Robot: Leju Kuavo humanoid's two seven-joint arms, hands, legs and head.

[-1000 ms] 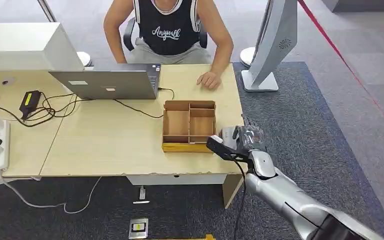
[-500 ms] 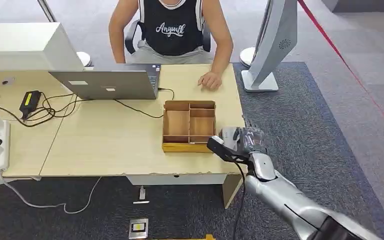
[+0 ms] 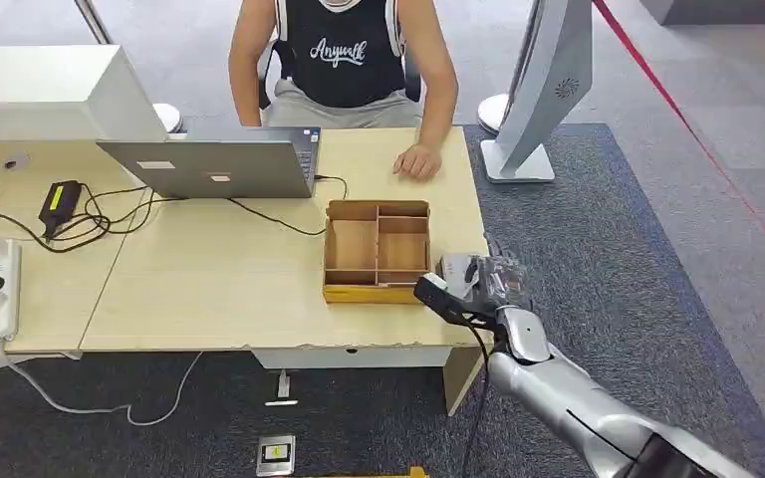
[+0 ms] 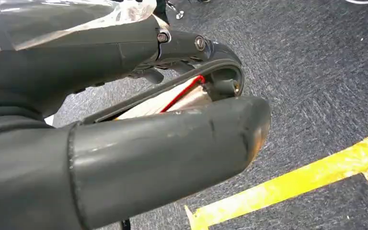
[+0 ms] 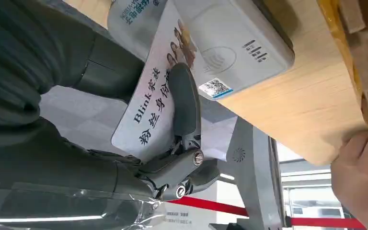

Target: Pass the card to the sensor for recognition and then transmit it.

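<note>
Light wooden tabletop (image 3: 209, 279) is carrying a white sensor (image 5: 239, 40) at about four o'clock beside the wooden box (image 3: 377, 249), and the right hand (image 3: 488, 284) is pinching the card (image 5: 155, 96) flat over it for reading, while the left hand (image 4: 124, 143) is hanging with fingers curled.

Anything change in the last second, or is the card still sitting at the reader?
Hardly anything: the right hand still holds the card at the reader. The person across the table shifted slightly. The wooden tray and laptop stayed put.
</note>
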